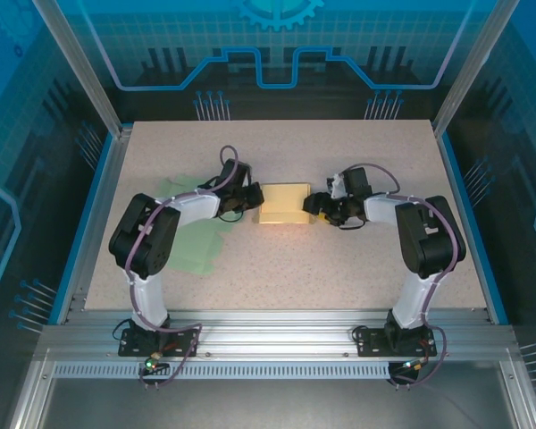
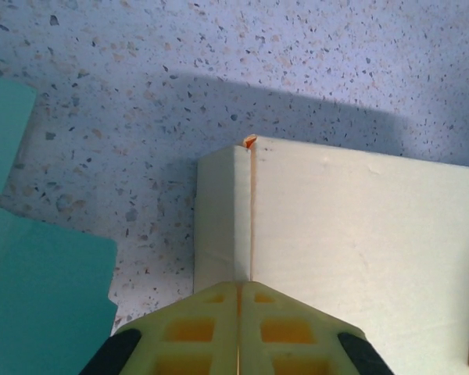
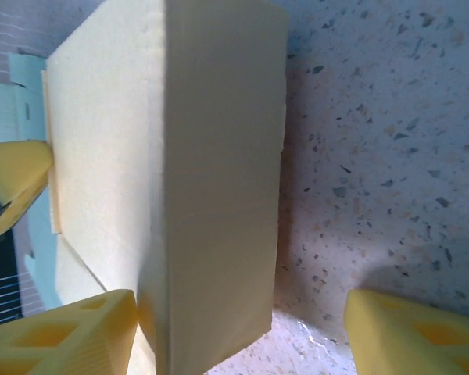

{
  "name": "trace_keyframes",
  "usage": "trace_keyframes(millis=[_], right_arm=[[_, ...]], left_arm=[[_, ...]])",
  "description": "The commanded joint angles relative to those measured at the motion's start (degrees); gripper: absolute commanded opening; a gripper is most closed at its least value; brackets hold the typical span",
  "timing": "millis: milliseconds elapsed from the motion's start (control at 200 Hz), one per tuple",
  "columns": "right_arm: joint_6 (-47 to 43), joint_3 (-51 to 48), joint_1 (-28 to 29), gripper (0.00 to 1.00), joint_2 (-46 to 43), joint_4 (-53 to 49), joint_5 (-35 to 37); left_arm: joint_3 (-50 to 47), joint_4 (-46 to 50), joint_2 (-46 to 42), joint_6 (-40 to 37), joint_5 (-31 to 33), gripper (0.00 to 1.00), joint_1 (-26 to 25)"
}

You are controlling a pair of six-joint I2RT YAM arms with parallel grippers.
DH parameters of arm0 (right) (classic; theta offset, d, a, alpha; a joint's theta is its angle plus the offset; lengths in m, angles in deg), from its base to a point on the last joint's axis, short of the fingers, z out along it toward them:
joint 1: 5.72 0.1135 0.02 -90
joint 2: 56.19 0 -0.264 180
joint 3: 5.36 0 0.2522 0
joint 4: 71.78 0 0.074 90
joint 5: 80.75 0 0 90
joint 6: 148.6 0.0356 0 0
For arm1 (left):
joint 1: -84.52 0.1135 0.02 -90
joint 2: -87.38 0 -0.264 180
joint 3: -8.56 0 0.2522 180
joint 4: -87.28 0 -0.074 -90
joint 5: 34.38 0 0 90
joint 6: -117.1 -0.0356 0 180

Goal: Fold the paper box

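Top external: the paper box (image 1: 284,203) lies mid-way across the table (image 1: 384,268). Left wrist: the left gripper (image 2: 238,285) is clenched at its corner seam. Right wrist: the right gripper (image 3: 238,305) is spread, straddling the probably light, crushable end; best gripped along creases.

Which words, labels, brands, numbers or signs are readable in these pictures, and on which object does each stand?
No readable text anywhere. The pale yellow folded paper box is blank on the faces shown, the green paper sheets are plain, and the blue back panel carries only a gear drawing and lines, no letters.
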Motion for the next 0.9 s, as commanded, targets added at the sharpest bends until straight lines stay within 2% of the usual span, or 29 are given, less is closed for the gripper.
trace_keyframes(millis=[0, 230, 460, 575, 785, 890], right_arm=[[3.3, -0.7, 0.3, 0.71, 1.7, 5.7, -5.9], [5.3, 0.7, 0.4, 0.69, 3.5, 9.2, -9.0], [8.0, 0.9, 0.5, 0.61, 4.6, 15.6, -12.6], [8.1, 0.4, 0.4, 0.56, 3.5, 15.6, -12.6], [10.5, -2.4, -0.1, 0.48, 0.2, 17.3, -13.2], [12.6, -4.3, -0.6, 0.45, -2.4, 18.3, -13.4]], left_arm=[[-2.4, 2.8, 4.2, 1.9, -2.6, 0.04, 1.6], [-2.6, 0.8, 5.2, 2.6, -5.4, 0.04, 2.2], [-2.7, -0.4, 4.8, 2.2, -6.8, 0.08, 2.2], [-2.7, -0.5, 3.6, 1.9, -7.6, 0.1, 2.2], [-3.7, -2.3, -1.5, 1.2, -10.2, 0.22, 2.2], [-5.7, -4.7, -5.7, 0.6, -10.3, 0.33, 2.2]])
